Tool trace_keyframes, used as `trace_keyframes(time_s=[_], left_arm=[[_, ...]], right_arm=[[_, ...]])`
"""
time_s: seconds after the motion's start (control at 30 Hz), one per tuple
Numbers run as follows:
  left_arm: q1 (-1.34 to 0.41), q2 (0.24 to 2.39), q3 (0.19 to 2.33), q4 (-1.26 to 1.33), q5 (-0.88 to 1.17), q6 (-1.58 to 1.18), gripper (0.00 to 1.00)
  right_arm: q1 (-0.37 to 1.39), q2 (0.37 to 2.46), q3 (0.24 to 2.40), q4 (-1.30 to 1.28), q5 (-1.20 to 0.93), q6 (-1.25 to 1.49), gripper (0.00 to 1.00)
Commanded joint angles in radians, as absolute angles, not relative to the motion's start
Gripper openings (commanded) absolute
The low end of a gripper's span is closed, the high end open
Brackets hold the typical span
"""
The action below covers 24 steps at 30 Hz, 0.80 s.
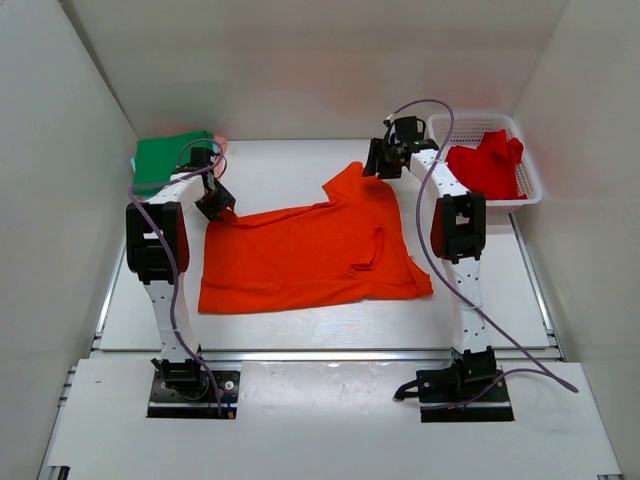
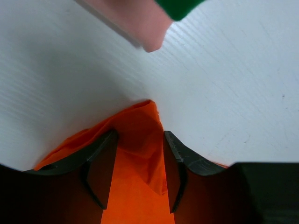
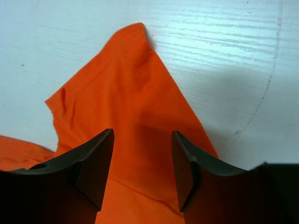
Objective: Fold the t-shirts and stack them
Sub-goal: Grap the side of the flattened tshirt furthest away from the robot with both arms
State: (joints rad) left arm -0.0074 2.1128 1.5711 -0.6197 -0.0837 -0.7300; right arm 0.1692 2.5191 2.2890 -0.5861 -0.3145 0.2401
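Note:
A bright orange t-shirt (image 1: 310, 255) lies spread in the middle of the table, one sleeve folded onto its body. My left gripper (image 1: 215, 203) is at the shirt's far left corner. In the left wrist view, the bunched orange cloth (image 2: 140, 154) fills the gap between the left gripper's (image 2: 139, 135) jaws, which are part open. My right gripper (image 1: 378, 160) hovers over the far right corner. In the right wrist view, the right gripper (image 3: 142, 133) stands open above the orange cloth (image 3: 126, 93), which lies flat. A folded green t-shirt (image 1: 170, 158) rests on a pink t-shirt (image 1: 221, 146) at the far left.
A white mesh basket (image 1: 530, 185) at the far right holds a crumpled red t-shirt (image 1: 487, 165). White walls close in the table on the left, right and back. The green shirt (image 2: 180, 7) and pink shirt (image 2: 140, 23) lie just beyond the left gripper.

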Motion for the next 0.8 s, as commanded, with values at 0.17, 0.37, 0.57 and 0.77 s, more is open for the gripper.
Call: trace_keyframes(time_s=[0.17, 0.37, 0.57, 0.77], left_arm=[[-0.005, 2.083, 1.635, -0.615, 0.014, -0.730, 0.56], [0.000, 2.077, 1.678, -0.621, 0.029, -0.724, 0.56], [-0.002, 2.091, 1.715, -0.640, 0.035, -0.719, 0.56], [-0.003, 2.094, 1.723, -0.638, 0.031, -0.716, 0.56]], right_arm=[[0.192, 2.602, 2.405, -0.612, -0.169, 0.219, 0.53], [0.204, 2.585, 2.408, -0.589, -0.121, 0.213, 0.53], [0.189, 2.626, 2.454, -0.603, -0.138, 0.241, 0.53], [0.195, 2.603, 2.447, -0.612, -0.107, 0.219, 0.53]])
